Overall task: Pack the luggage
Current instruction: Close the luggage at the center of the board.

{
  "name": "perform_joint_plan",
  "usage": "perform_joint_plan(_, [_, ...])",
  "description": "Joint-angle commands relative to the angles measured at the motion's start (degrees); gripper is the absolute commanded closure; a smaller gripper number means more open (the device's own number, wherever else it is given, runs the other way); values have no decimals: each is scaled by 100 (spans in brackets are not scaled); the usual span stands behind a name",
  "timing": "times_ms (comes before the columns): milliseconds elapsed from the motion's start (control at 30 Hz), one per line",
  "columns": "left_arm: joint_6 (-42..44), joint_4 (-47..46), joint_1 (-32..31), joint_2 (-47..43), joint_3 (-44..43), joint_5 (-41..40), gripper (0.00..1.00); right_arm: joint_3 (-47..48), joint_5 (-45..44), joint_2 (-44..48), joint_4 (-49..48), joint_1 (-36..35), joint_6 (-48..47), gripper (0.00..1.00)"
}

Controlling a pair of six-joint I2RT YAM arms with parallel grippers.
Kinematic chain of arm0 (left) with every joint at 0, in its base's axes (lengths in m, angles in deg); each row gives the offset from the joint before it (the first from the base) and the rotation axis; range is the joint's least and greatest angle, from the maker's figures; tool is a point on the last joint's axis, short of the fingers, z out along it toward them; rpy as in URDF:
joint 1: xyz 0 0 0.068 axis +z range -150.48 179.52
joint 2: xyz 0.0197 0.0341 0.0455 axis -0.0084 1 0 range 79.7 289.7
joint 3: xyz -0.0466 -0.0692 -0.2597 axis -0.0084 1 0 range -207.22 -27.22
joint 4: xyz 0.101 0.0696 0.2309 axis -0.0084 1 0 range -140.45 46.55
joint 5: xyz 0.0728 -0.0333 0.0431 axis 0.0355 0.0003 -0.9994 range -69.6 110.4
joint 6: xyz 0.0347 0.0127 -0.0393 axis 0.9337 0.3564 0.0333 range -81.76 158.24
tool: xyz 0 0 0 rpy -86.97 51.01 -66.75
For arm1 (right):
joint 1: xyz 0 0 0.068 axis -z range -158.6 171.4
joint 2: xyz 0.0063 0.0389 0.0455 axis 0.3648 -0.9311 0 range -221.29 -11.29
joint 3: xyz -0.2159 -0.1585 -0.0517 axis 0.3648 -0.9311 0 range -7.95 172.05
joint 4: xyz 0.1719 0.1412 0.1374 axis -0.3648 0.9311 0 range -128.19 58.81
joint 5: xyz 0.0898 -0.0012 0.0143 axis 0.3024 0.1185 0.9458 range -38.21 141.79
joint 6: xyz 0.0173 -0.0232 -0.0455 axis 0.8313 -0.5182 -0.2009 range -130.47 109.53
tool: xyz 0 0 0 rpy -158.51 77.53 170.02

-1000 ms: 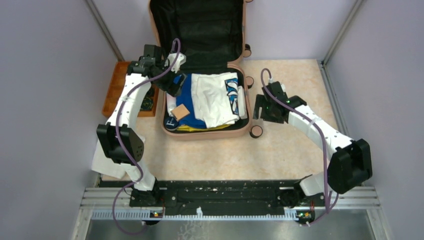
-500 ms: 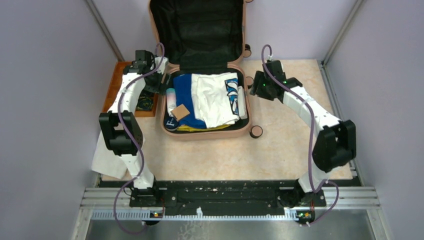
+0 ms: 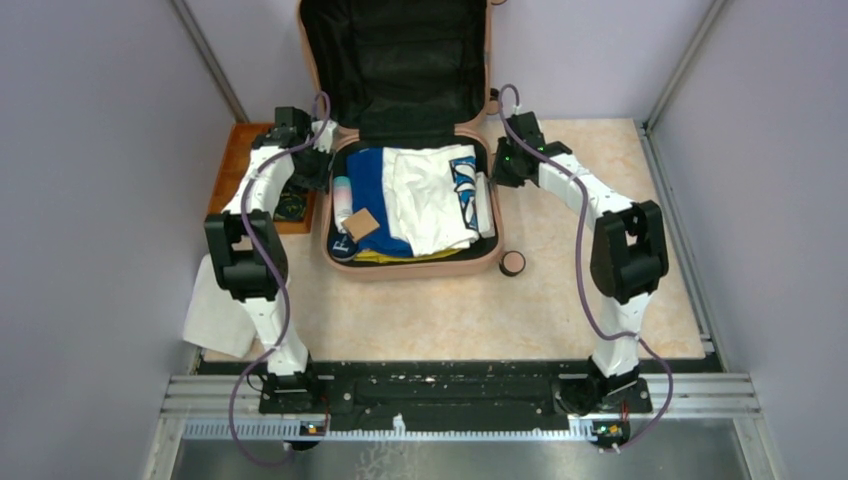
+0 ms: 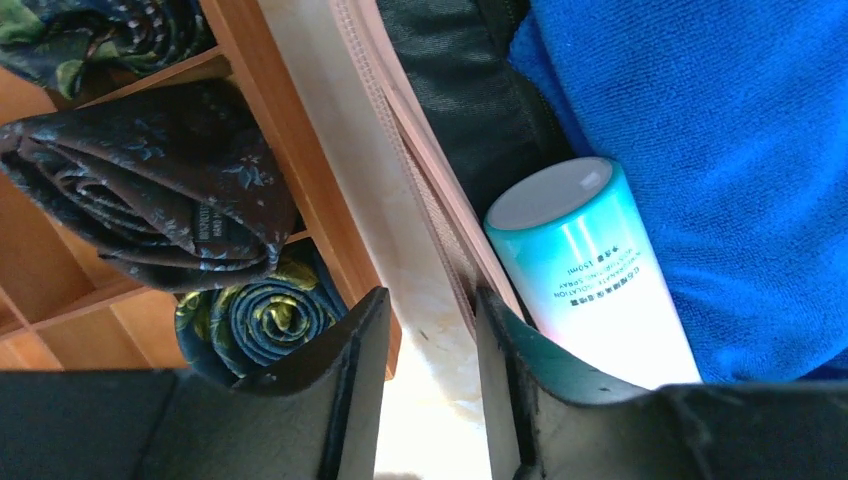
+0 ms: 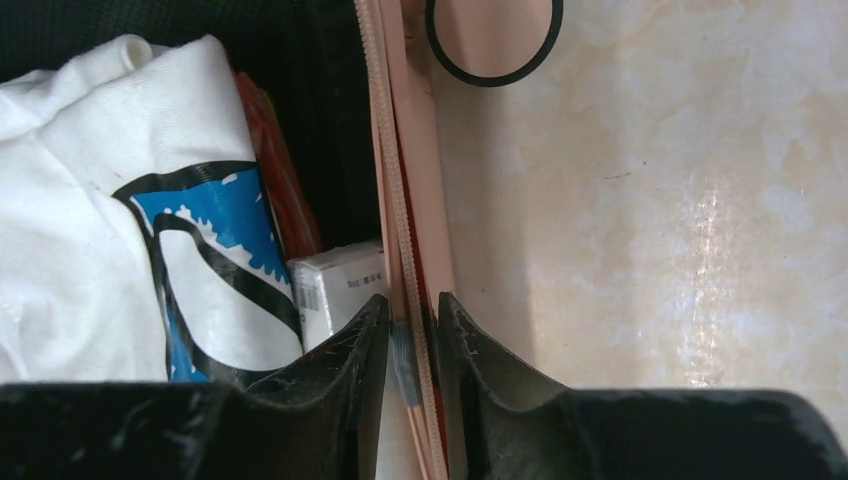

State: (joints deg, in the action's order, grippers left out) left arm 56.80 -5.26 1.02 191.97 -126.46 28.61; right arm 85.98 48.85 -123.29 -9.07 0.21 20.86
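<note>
The peach-pink luggage [image 3: 415,268] lies open, its black-lined lid standing at the back. Its base holds a blue towel [image 4: 720,150], a white printed T-shirt [image 5: 100,200], a teal spray bottle [image 4: 590,270] and a white box [image 5: 335,290]. My left gripper [image 3: 312,170] is at the left rim near the hinge. In the left wrist view the left gripper [image 4: 425,310] stands partly open, the rim [image 4: 400,130] against its right finger and table showing in the gap. My right gripper [image 5: 410,305] is shut on the right rim's zipper edge [image 5: 415,150].
An orange compartmented tray [image 3: 240,170] with rolled dark ties [image 4: 130,190] sits just left of the luggage. A white cloth [image 3: 215,320] lies at the table's near left. A luggage wheel [image 3: 512,263] sticks out at the front right corner. Purple walls enclose the table.
The right arm swung toward the luggage's back right corner; the left came down to the left rim. The right gripper came in from the right onto the rim and closed on it. The left jaws narrowed at the left rim.
</note>
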Motion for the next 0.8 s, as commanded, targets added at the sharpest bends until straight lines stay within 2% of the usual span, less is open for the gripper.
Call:
perform_joint_plan(0, [-27, 91, -2, 291, -240, 768, 57, -149, 133, -169, -210, 55, 68, 75])
perform_joint_plan(100, [15, 229, -20, 375, -264, 1403, 59, -329, 58, -36, -328, 67, 65, 78])
perform_joint_plan(233, [48, 257, -202, 493, -177, 1623, 69, -571, 60, 75, -394, 208, 164, 100])
perform_joint_plan(400, [-1, 202, -551, 544, -13, 1561, 70, -1094, 36, 362, -683, 325, 285, 100])
perform_joint_plan(567, [-13, 275, -511, 460, -432, 1566, 66, -1147, -51, 411, -594, 336, 225, 100])
perform_joint_plan(600, [23, 343, -510, 438, -562, 1506, 60, -1142, -75, 429, -570, 337, 224, 100])
perform_joint_plan(633, [51, 455, -503, 406, -721, 1399, 50, -1152, -89, 453, -563, 343, 229, 100])
perform_joint_plan(733, [4, 484, -427, 209, -1145, 872, 12, -1181, -93, 546, -613, 344, 216, 100])
perform_joint_plan(767, [-40, 380, -362, 120, -1225, 760, 3, -1163, -99, 535, -606, 351, 212, 100])
